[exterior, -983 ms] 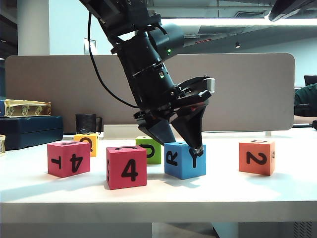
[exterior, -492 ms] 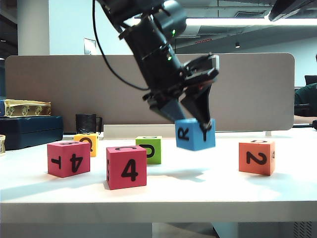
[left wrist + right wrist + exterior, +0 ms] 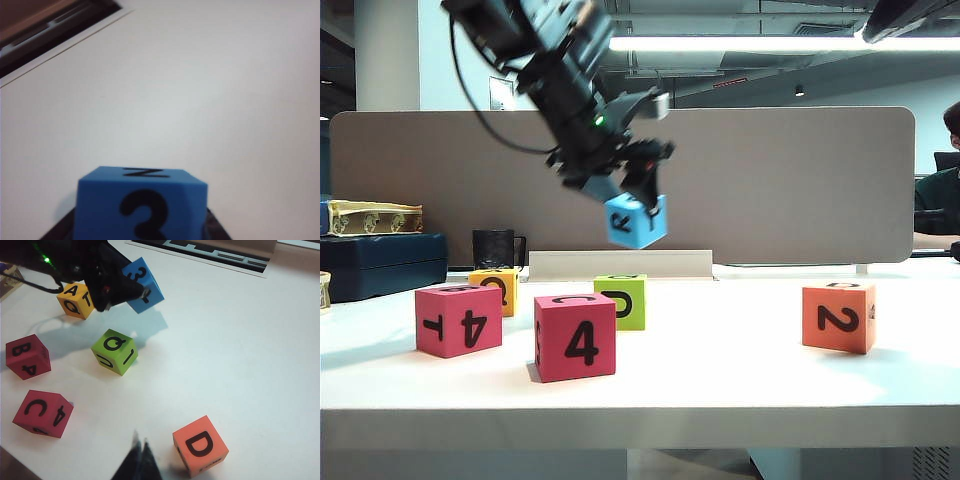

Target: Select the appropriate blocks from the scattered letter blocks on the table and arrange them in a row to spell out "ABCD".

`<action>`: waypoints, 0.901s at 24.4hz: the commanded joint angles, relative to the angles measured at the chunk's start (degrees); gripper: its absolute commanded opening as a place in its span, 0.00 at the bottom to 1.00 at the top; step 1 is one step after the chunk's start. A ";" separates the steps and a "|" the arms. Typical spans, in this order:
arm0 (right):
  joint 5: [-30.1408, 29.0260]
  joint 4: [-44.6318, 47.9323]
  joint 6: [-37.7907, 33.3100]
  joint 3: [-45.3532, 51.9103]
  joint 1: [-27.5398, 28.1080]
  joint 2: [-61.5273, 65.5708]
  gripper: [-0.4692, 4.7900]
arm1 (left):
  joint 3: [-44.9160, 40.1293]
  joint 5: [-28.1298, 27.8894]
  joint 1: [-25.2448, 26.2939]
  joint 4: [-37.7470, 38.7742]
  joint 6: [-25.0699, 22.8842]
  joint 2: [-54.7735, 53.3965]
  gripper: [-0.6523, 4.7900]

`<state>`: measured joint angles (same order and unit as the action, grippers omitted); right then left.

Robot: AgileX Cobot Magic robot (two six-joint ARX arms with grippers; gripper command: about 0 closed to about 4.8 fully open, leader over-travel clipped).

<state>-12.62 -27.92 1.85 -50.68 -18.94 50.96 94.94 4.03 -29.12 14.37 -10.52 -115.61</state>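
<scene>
Left gripper (image 3: 632, 190) pinches the blue cube (image 3: 636, 221) aloft over the counter (image 3: 740, 370); right gripper (image 3: 140, 450), pressed together, hovers near the front edge. A, B, C, D cubes lie scattered; no row begun.

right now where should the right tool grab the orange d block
Take the orange D block from above, pads on two opposite side faces. It rests flat on the table, D up, and stands apart from the other cubes. The right tool, shut, hovers beside it and must open first.
</scene>
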 commanded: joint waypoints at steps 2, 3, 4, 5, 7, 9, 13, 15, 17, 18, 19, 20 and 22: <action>0.02 0.66 0.15 -0.28 -0.07 -0.09 0.09 | 1.46 10.14 3.37 -0.76 -0.02 -3.10 0.89; 0.02 0.66 0.15 -0.28 -0.07 -0.09 0.09 | 1.53 11.47 3.43 -0.83 -0.20 -3.39 0.94; 0.02 0.66 0.13 -0.26 -0.07 -0.09 0.09 | 1.55 11.65 3.43 -0.81 -0.72 -3.41 0.97; 0.02 0.70 0.13 -0.26 -0.07 -0.04 0.09 | 2.05 11.65 3.39 -0.46 -1.27 -3.23 0.98; 0.04 0.66 0.13 -0.26 -0.07 -0.02 0.09 | 3.52 11.50 3.39 1.38 -1.14 -2.84 0.98; 0.02 0.66 0.13 -0.26 -0.07 -0.02 0.09 | 6.23 9.51 3.56 5.95 -1.05 -1.62 0.98; -0.20 0.28 0.13 -0.26 -0.09 -0.02 0.09 | 9.11 7.10 5.57 16.72 -1.05 4.04 0.94; -0.20 -0.11 0.13 -0.26 -0.13 -0.02 0.09 | 9.11 7.17 6.58 20.85 -1.07 5.79 0.88; -0.20 -0.72 0.15 -0.26 -0.13 0.15 0.09 | 9.11 7.17 7.67 28.35 -1.07 7.91 0.69; -0.17 -0.94 0.15 -0.26 -0.13 0.24 0.09 | 9.11 7.13 8.50 32.85 -1.11 8.90 0.60; -0.15 -0.96 0.15 -0.26 -0.13 0.26 0.09 | 9.11 7.15 8.52 35.26 -1.29 9.14 0.56; -0.17 -0.94 0.15 -0.26 -0.13 0.28 0.09 | 9.01 7.17 8.59 39.23 -1.97 9.49 0.49; -0.17 -0.96 0.15 -0.26 -0.13 0.28 0.09 | 8.96 7.50 8.66 44.30 -4.46 9.53 0.33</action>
<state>-12.67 -29.43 1.85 -50.68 -19.00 51.29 103.72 11.11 -20.34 55.48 -13.15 -106.32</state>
